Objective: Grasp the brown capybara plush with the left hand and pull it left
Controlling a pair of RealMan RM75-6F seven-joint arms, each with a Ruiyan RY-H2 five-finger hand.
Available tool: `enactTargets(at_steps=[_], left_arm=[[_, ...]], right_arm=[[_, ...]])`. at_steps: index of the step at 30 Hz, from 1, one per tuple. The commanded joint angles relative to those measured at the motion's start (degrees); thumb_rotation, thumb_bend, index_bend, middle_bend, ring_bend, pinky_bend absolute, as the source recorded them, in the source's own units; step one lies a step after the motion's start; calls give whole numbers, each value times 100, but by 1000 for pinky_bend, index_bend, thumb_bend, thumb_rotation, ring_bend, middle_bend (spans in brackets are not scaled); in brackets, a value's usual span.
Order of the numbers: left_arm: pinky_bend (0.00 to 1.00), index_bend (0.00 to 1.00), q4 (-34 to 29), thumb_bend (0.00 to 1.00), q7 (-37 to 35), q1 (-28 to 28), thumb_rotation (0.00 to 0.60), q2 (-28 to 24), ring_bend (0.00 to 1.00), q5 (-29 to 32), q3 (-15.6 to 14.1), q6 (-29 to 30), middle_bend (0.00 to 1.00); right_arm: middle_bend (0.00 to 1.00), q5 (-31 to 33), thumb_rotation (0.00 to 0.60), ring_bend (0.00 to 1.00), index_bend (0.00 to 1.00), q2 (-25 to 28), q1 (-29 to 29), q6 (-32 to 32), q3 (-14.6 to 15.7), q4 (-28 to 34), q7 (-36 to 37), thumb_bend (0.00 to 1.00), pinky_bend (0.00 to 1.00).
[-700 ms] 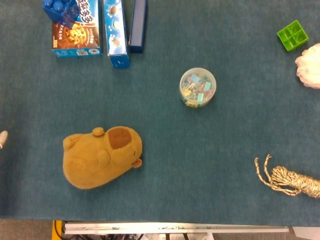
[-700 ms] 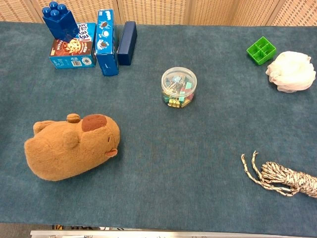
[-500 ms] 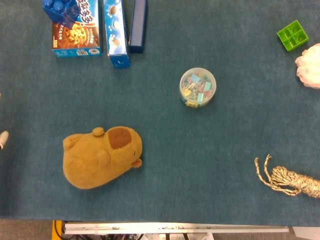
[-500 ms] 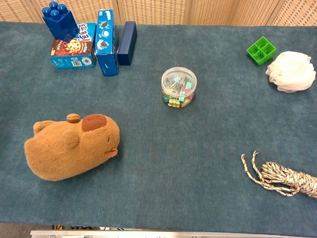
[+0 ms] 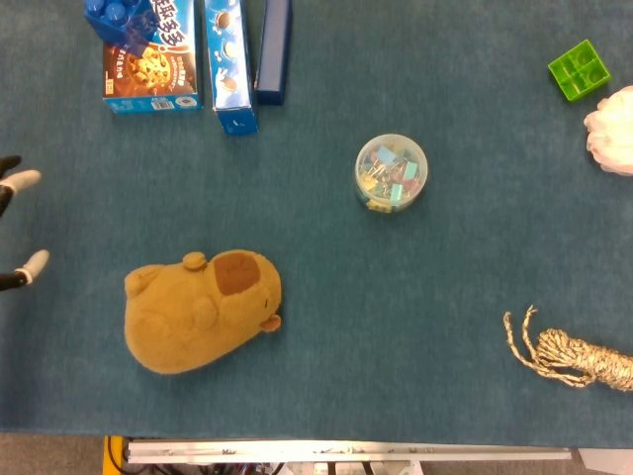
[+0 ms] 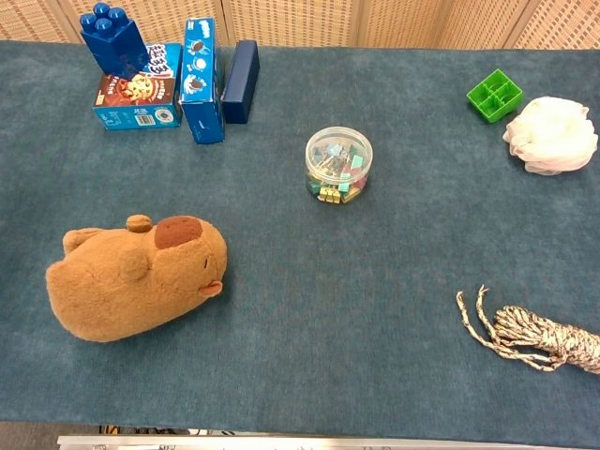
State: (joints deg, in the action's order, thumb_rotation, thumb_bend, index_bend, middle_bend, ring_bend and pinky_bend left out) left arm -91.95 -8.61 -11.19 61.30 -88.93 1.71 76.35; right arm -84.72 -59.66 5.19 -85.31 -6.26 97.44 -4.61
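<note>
The brown capybara plush (image 5: 201, 311) lies on its side on the blue cloth at the lower left, its head toward the right. The chest view shows the plush (image 6: 137, 277) too. Only two white-tipped fingers of my left hand (image 5: 14, 226) show, at the left edge of the head view. One fingertip (image 5: 34, 263) hovers left of and slightly above the plush, clearly apart from it. The fingers are spread with nothing between them. The chest view does not show this hand. My right hand appears in neither view.
Blue snack boxes (image 5: 153, 61) with a blue block (image 5: 117, 18) on top stand at the back left. A round tub of clips (image 5: 392, 174) sits mid-table. A green tray (image 5: 580, 69), a white puff (image 6: 550, 134) and a rope bundle (image 5: 569, 355) lie at the right.
My left hand's fingers have come further into the head view from the left edge; a second fingertip now shows. The plush has not moved.
</note>
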Motion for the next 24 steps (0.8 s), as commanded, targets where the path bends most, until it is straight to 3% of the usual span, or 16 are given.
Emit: enactTargets(at_steps=[1, 6, 10, 16, 19, 24], left_arm=[[0, 188, 42, 168, -329, -236, 570, -81, 94, -122, -32, -305, 138], [0, 171, 28, 93, -664, -546, 523, -100, 94, -315, -93, -674, 137], [0, 160, 9, 68, -865, -790, 307, -64, 94, -476, -146, -932, 132], [0, 128, -147, 41, -1013, -1110, 56, -60, 78, -559, -237, -1351, 115], [0, 113, -229, 29, -989, -1173, 0, -49, 76, -517, -261, -1432, 107], [0, 109, -261, 25, -687, -1191, 0, 24, 76, -468, -333, -1476, 107]], right_arm=[[392, 11, 600, 283, 320, 26, 3, 10, 3, 45, -16, 249, 233], [392, 7, 600, 283, 319, 57, -29, -31, 22, 93, -30, 249, 233], [392, 0, 600, 283, 319, 80, -50, -68, 29, 111, -30, 249, 233], [392, -7, 600, 283, 319, 100, -77, -101, 43, 116, 3, 249, 233], [392, -5, 600, 283, 319, 97, -90, -108, 54, 102, 14, 249, 233], [392, 24, 600, 283, 319, 77, -94, -86, 63, 60, 34, 249, 233]])
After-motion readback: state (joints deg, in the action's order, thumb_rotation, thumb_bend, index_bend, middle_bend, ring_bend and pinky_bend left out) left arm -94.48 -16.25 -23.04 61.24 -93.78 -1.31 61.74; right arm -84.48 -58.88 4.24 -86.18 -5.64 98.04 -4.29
